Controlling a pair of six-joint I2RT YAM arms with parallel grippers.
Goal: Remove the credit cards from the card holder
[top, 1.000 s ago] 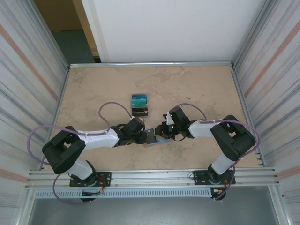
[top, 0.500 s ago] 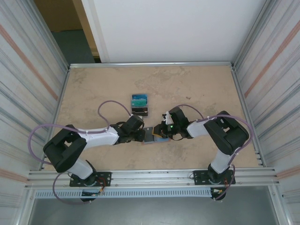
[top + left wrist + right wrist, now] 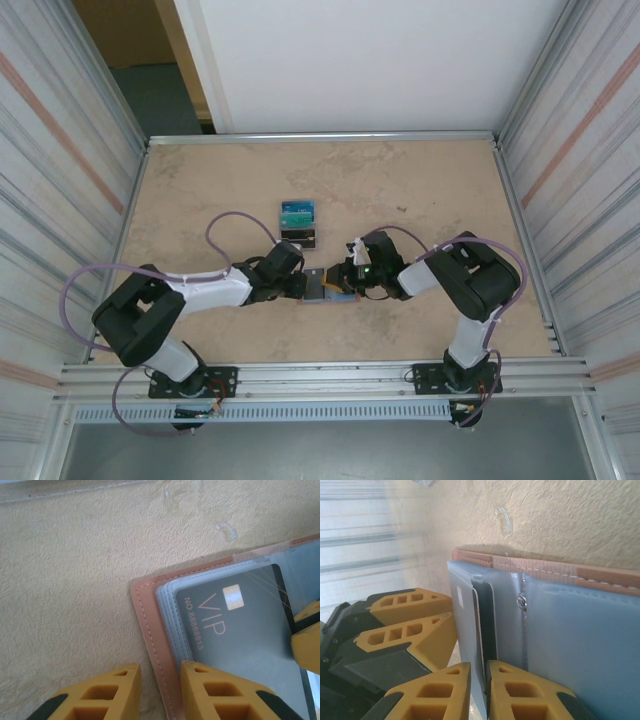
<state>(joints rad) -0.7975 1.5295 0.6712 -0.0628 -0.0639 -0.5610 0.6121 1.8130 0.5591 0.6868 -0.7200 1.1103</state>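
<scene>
The holder [image 3: 150,630] lay open near the middle of the table [image 3: 65,580], my left gripper [image 3: 160,680] at its left and my right gripper [image 3: 479,672] at its right. The left one straddled the stitched salmon border, one finger beside it and one over the sleeves [image 3: 167,594]. Whether it gripped or merely pinned, I could not tell. The right one was nipped almost closed on the edge of the grey card [image 3: 235,625] sitting in its pocket.

The step in hand, as I judged it, was drawing that card out. Next I would need a straight pull along the pocket while the left kept the holder down. The holder looked like soft leather. The sleeves were clear, glossy and limp, the card stiff and flat, with a gold chip. A teal card [image 3: 298,211] lay among other cards just far of the holder.
</scene>
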